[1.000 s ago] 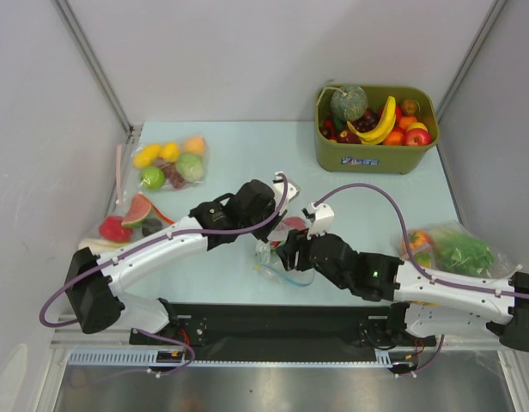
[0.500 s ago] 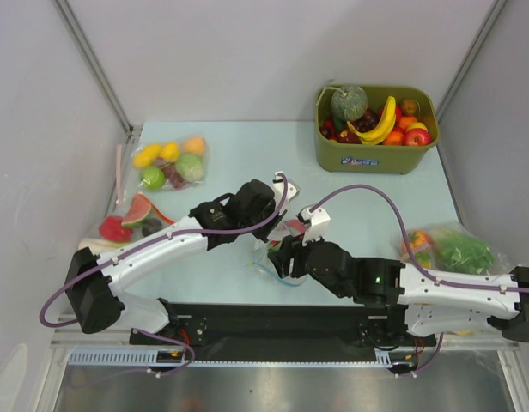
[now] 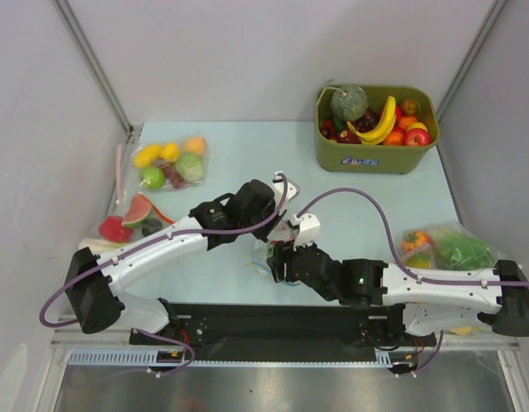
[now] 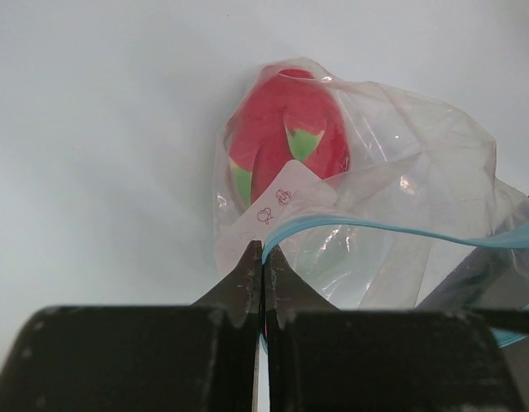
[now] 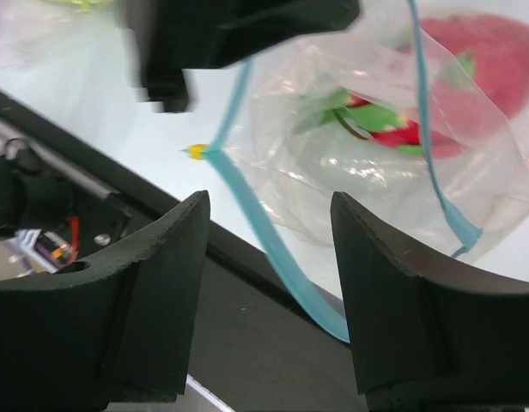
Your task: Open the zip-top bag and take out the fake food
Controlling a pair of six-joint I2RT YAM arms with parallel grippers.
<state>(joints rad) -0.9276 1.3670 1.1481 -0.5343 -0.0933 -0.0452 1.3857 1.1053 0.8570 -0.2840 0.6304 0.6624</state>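
Note:
The zip-top bag (image 4: 393, 189) is clear with a blue-green zip strip (image 4: 402, 230), and its mouth gapes open. Inside lies fake food: a red fruit with green patches (image 4: 286, 137), also in the right wrist view (image 5: 483, 60) beside a green leaf piece (image 5: 367, 116). My left gripper (image 4: 263, 249) is shut on the bag's mouth edge at the strip. My right gripper (image 5: 269, 202) is open, and one side of the strip (image 5: 273, 249) runs between its fingers without being pinched. In the top view both grippers, left (image 3: 273, 233) and right (image 3: 276, 264), meet at the bag (image 3: 264, 255) near the front edge.
An olive-green bin (image 3: 376, 156) with a melon, a banana and other fruit stands at the back right. Two filled bags lie at the left (image 3: 170, 163) (image 3: 127, 219) and one at the right (image 3: 449, 249). The black base rail (image 3: 273, 322) runs just under the bag.
My right gripper has moved left and closer to the bag, so the zip strip now runs between its open fingers. The left gripper has held its grip in place.

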